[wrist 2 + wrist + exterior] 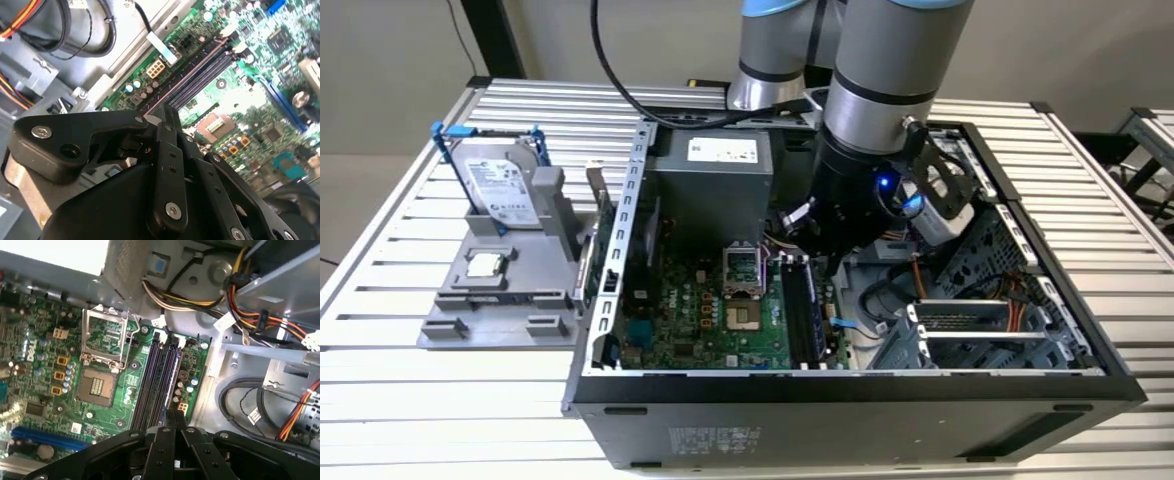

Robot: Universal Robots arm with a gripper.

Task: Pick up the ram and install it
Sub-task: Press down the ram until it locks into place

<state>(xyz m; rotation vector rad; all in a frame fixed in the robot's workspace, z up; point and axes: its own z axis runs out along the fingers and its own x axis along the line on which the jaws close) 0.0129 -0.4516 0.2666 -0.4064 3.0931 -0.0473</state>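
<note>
Dark ram (pixel 169 371) in mobo slot, just below hand (pixel 175 416).

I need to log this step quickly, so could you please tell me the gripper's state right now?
Gripper: jaws shut over the ram at the slots; whether they pinch it cannot be told.

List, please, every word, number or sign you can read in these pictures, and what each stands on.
"DELL" on the motherboard can be read; these carry print too:
power supply label: white, not legible.
hard drive label: not legible.
case front sticker: not legible.
motherboard sticker: white, not legible.
</note>
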